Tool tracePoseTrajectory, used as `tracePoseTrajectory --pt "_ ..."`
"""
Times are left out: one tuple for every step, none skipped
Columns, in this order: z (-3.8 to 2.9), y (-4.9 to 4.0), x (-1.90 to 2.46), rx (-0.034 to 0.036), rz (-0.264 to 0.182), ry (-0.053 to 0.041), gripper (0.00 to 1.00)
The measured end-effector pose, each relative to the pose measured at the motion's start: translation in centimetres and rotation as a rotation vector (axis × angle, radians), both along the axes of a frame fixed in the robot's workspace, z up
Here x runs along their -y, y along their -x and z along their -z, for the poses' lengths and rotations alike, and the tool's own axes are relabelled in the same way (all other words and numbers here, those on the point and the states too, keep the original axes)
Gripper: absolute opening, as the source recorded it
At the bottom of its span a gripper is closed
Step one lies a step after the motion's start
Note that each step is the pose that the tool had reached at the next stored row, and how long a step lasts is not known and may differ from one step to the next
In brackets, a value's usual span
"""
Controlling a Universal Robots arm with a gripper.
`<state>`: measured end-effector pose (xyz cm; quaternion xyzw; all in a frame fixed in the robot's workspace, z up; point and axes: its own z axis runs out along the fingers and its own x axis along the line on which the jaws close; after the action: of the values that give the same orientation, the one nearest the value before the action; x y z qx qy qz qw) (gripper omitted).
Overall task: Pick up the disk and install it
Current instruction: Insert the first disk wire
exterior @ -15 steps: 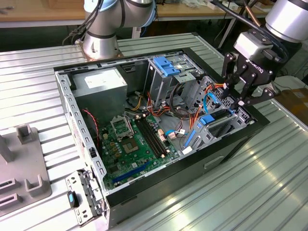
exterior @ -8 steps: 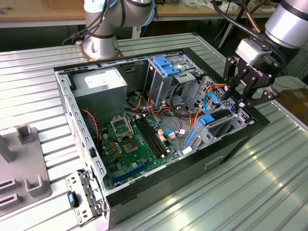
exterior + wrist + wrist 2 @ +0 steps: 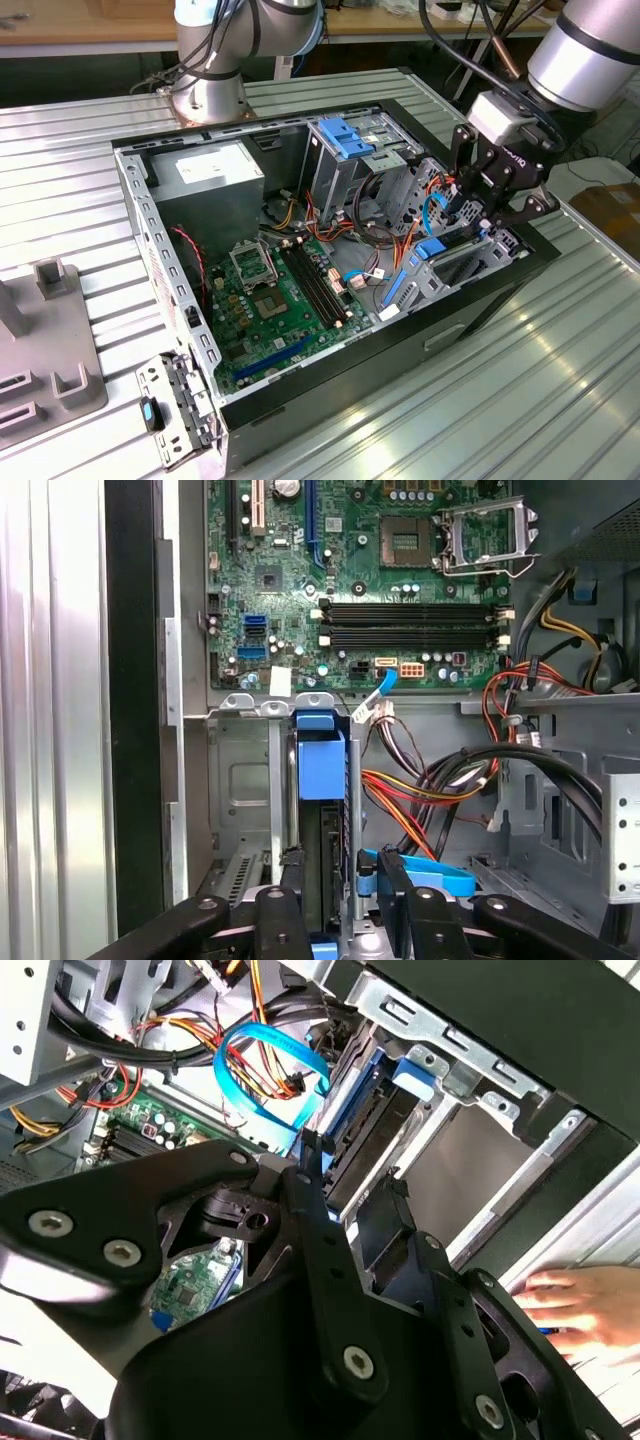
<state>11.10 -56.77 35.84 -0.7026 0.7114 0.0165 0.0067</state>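
A big black and grey metal computer box (image 3: 160, 250) lies open on its side in the middle of the ribbed silver bench (image 3: 520, 400). Inside it sits a green board (image 3: 270, 300) with many small parts. A grey power box with a white label (image 3: 210, 175) sits in the box corner nearest the bench's far edge.

The disk (image 3: 320, 760) stands on its thin edge in a grey metal slot. This slot is at the end of the computer box that faces the bench edge on the exterior view's right. From the first wrist view the disk looks like a thin dark slab with bright blue plastic around it and a blue tab at its end. In the second wrist view (image 3: 365, 1130) a blue rail runs along one long side, next to a dark flat face.

The black gripper (image 3: 338, 870) hangs low over that slot. Its jaws stand one on each side of the disk's near end. I cannot tell if they pinch the disk or sit loose beside it.

A blue flat cable (image 3: 270, 1070) curls just beside the slot. A bare blue plastic bracket (image 3: 340, 135) sits on the tall metal cage, apart from the gripper. A person's hand (image 3: 590, 1305) rests on the bench beside the computer box.
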Motion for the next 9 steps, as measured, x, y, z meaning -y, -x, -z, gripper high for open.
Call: tracePoseTrajectory --pt "0.0 0.0 -0.01 0.0 0.0 0.0 0.42" --pt "0.01 0.0 -0.03 0.0 0.0 -0.0003 0.42" --pt "0.01 0.0 -0.03 0.0 0.0 -0.0002 0.42" --pt "0.01 0.0 -0.03 0.0 0.0 -0.0003 0.42" --pt "0.01 0.0 -0.03 0.0 0.0 -0.0003 0.42" --pt "0.0 0.0 -0.03 0.0 0.0 -0.0002 0.42" --pt "0.01 0.0 -0.03 0.0 0.0 -0.0003 0.42" --pt "0.0 0.0 -0.03 0.0001 0.0 -0.0023 0.42" --pt "0.01 0.01 -0.03 0.0001 0.0 -0.0306 0.42"
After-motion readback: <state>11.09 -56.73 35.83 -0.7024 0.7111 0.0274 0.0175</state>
